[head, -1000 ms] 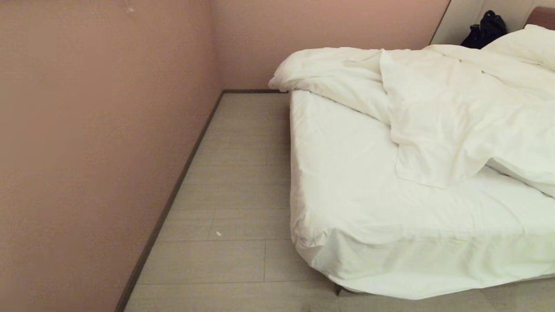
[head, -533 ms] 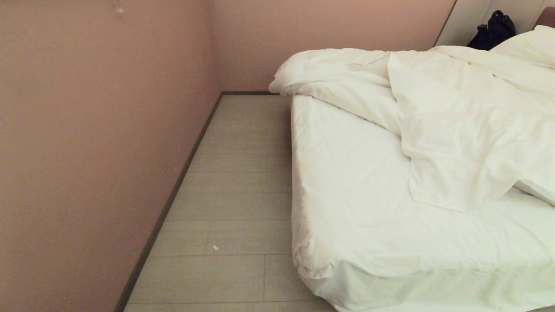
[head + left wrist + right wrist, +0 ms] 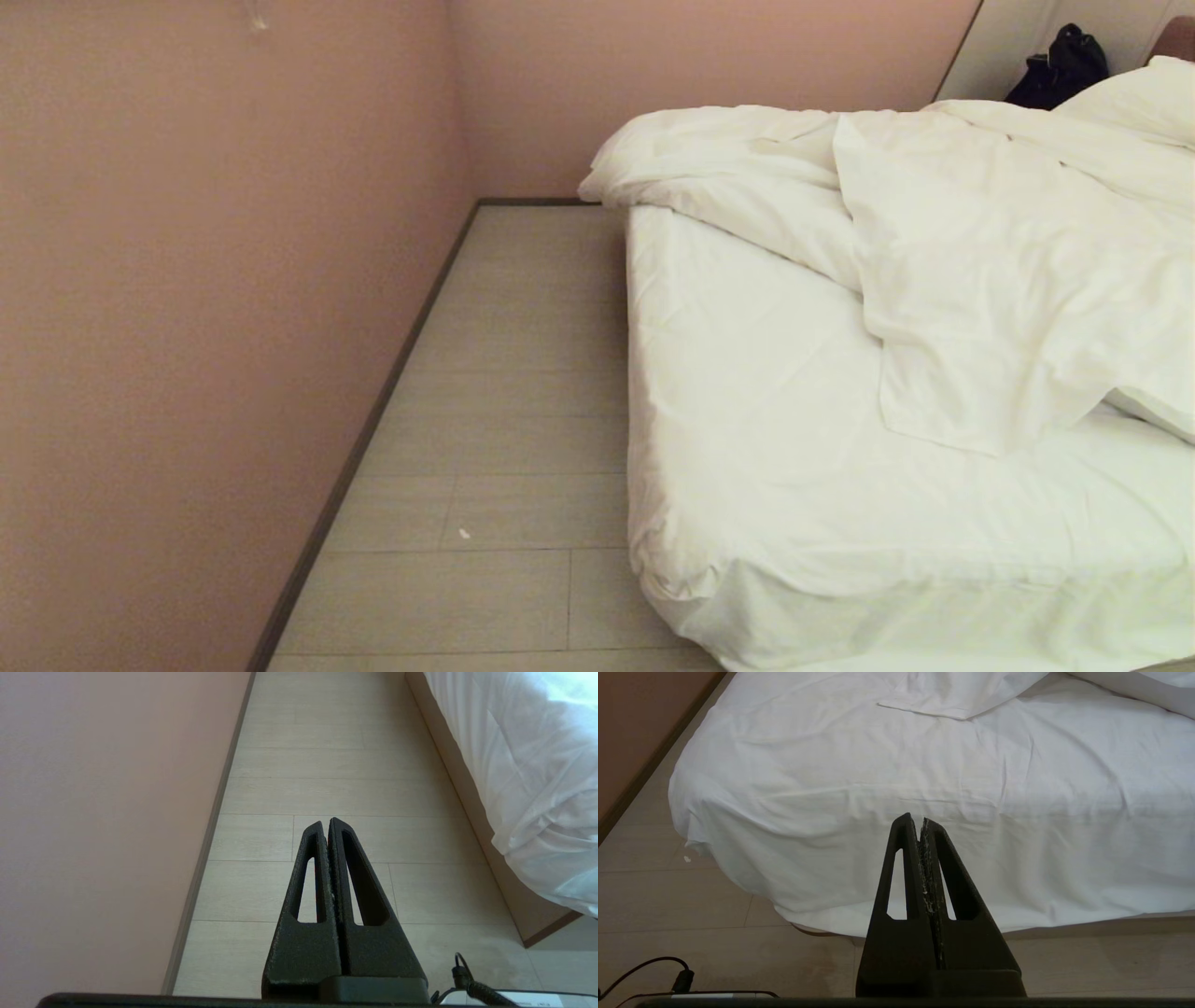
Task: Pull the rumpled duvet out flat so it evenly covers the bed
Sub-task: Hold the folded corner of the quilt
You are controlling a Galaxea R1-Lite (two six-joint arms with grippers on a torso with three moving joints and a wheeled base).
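**Parked at the foot corner, duvet not yet touched**

Pink walls and a pale plank floor (image 3: 504, 420) fill my left side, with the bed (image 3: 747, 411) on my right. The duvet (image 3: 934, 243) lies bunched toward the far side, one flat flap reaching down over the bare sheet, a pillow (image 3: 1139, 98) beyond it. Neither arm shows in my head view. From the wrist cameras, my left gripper (image 3: 325, 826) hangs over the floor beside the bed frame, fingers pressed together and empty; my right gripper (image 3: 916, 821) faces the mattress's near long side, fingers likewise together on nothing. I judge this as the approach step. Next I would need to open a gripper, reach that near flap's edge and draw it toward the near side.
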